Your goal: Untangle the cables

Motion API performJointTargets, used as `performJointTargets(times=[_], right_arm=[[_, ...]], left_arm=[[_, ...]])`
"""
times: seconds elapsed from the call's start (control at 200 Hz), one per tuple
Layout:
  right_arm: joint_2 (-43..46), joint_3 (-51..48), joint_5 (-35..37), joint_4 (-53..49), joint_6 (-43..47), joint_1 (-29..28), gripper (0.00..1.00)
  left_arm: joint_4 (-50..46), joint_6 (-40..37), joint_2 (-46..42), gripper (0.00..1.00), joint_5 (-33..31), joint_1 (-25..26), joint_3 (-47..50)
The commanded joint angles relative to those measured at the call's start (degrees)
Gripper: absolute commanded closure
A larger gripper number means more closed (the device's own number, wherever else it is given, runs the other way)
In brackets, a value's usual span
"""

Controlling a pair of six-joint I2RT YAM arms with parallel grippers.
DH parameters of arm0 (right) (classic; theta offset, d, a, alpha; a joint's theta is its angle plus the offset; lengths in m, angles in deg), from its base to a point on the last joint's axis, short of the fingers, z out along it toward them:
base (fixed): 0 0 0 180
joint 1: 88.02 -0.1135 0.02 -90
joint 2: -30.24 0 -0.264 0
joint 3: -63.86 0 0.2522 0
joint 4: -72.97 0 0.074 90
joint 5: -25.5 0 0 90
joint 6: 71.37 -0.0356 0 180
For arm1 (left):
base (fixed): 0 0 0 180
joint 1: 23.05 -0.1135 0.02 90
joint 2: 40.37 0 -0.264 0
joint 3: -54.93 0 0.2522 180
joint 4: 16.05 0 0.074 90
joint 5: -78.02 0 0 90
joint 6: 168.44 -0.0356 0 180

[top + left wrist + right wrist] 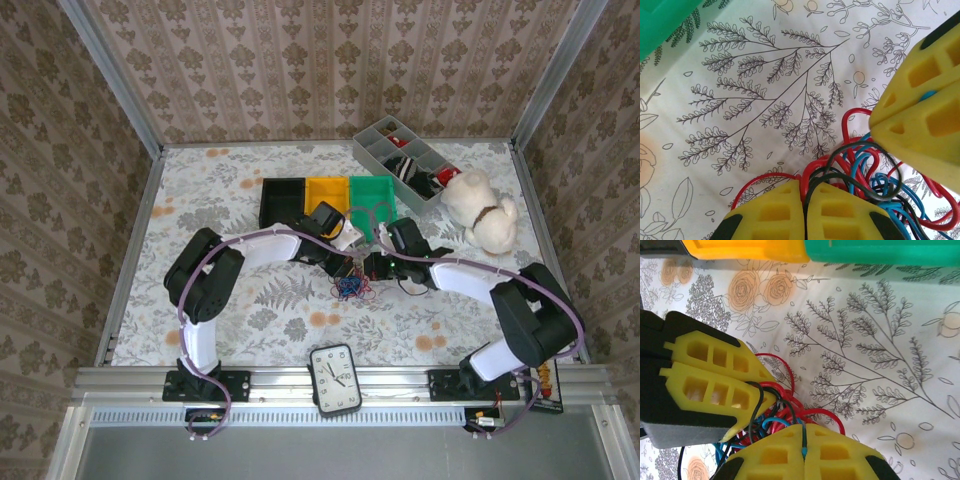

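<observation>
The cables [350,288] are a small tangle of red, blue and black wires on the floral tablecloth, between the two arms. My left gripper [347,262] comes in from the left. In the left wrist view its yellow fingers [775,210] are shut [805,182] on red and black strands of the cables [865,170]. My right gripper [372,268] meets it from the right. It is shut [804,429] on a blue strand that runs with a black one, at the far edge of the cables [785,410]. The two grippers' fingertips stand close together over the bunch.
Black [283,200], yellow [326,192] and green [372,195] bins stand in a row just behind the grippers. A grey compartment tray [400,160] and a plush dog [480,210] are at the back right. A clock [335,378] lies at the near edge.
</observation>
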Motion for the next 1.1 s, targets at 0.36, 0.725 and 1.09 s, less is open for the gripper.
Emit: performJointTargets(times=[0.36,0.725,1.09], right_arm=[[13.29,-5.11,20.66,-4.30,-7.77,8.04,1.00],[22.37,-9.09,25.44,-12.13,-14.64,24.97,1.00],[28.17,-10.49,17.55,-14.69,-16.11,46.31,1.00]], left_arm=[[0.15,4.07,-0.64,1.00,-16.64,-0.27,3.61],[0.01,4.67,-3.63,1.00,-20.30,-0.68,7.10],[-0.77,6.01,-6.62,1.00,-22.32,-3.30,10.09]])
